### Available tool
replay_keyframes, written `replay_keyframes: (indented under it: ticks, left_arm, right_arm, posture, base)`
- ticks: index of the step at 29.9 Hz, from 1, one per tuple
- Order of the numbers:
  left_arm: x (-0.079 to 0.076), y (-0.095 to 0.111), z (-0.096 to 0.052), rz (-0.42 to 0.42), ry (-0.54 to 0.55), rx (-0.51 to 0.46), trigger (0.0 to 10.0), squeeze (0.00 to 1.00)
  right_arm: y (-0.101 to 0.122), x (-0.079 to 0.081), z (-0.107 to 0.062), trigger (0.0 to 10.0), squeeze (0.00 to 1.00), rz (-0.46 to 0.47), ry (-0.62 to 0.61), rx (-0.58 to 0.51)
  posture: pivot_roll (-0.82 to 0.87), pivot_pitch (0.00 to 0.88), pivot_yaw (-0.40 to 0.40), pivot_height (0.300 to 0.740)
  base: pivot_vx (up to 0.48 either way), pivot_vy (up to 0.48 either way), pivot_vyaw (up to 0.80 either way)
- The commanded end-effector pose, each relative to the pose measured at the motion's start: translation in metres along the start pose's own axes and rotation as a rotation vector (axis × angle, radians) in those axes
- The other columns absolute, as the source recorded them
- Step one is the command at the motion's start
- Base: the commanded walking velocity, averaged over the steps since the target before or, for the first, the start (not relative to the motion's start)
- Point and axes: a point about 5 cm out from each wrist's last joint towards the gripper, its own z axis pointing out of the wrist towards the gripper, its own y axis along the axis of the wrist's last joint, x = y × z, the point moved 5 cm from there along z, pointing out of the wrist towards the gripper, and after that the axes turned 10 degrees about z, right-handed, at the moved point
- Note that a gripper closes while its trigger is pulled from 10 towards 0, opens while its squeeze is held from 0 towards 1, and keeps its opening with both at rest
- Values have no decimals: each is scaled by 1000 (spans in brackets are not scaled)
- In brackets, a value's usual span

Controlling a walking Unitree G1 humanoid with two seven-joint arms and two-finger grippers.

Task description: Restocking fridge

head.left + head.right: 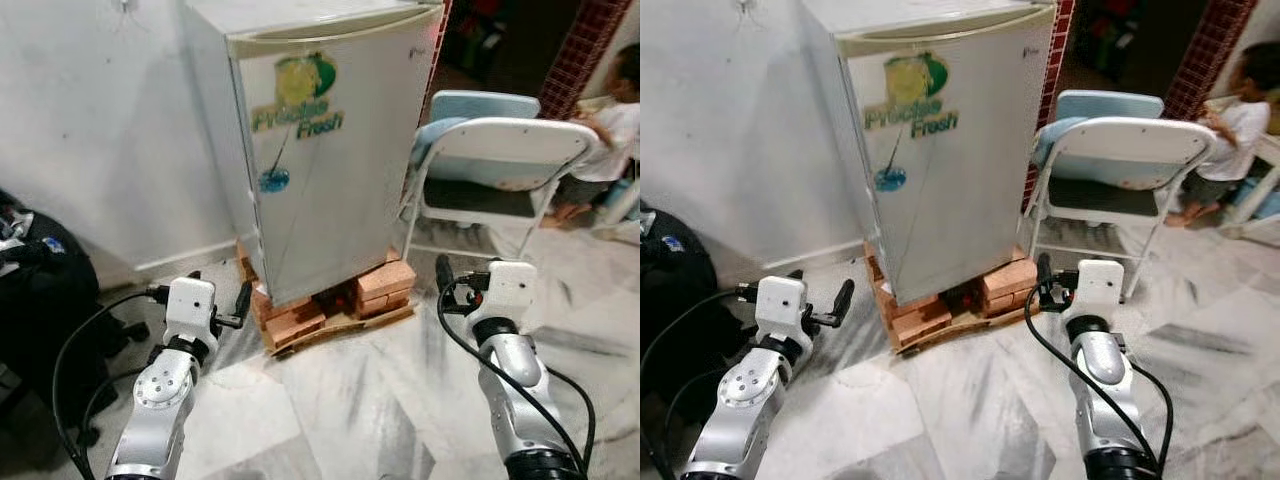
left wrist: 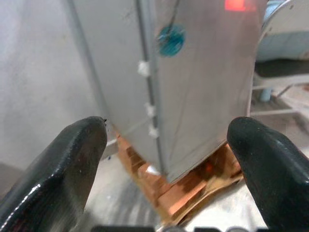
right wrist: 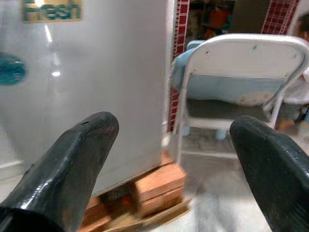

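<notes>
1. Left gripper (image 1: pixel 243 300): jaws spread wide, nothing between them, raised low just short of the fridge's near corner.
2. Fridge (image 1: pixel 320 150): ahead of and between both sets of jaws, door shut, standing on bricks (image 1: pixel 385 282). Restocking judged barely begun; door to open, goods to fetch, none in sight.
3. Right gripper (image 1: pixel 443 272): jaws likewise parted and empty, fridge ahead on one side, folding chair (image 1: pixel 500 160) on the other.

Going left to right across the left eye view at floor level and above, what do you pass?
Black bag → left end effector → fridge on bricks → right end effector → folding chair → person at the right edge.
</notes>
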Motion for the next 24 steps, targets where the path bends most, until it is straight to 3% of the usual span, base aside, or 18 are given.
replay_keyframes:
  ticks: [1, 7, 12, 24]
  left_arm:
    - [1, 8, 4, 3, 2, -30, 10000, 0]
    - [0, 10, 5, 8, 1, -41, 10000, 0]
    - [-4, 10, 4, 7, -20, -47, 10000, 0]
    - [-9, 12, 7, 10, -59, -62, 10000, 0]
  right_arm:
    - [8, 2, 3, 10000, 0, -16, 13, -23]
    - [10, 0, 5, 10000, 0, -22, 16, -28]
    - [11, 0, 6, 10000, 0, -26, 16, -29]
    - [21, 4, 10, 10000, 0, -51, 31, -63]
  posture:
    - [48, 0, -2, 740]
    - [49, 0, -8, 740]
    - [47, 0, -10, 740]
    - [41, 0, -10, 740]
  base:
    - [0, 476, -575]
    - [0, 472, -512]
    - [0, 446, 0]
    - [321, 350, -704]
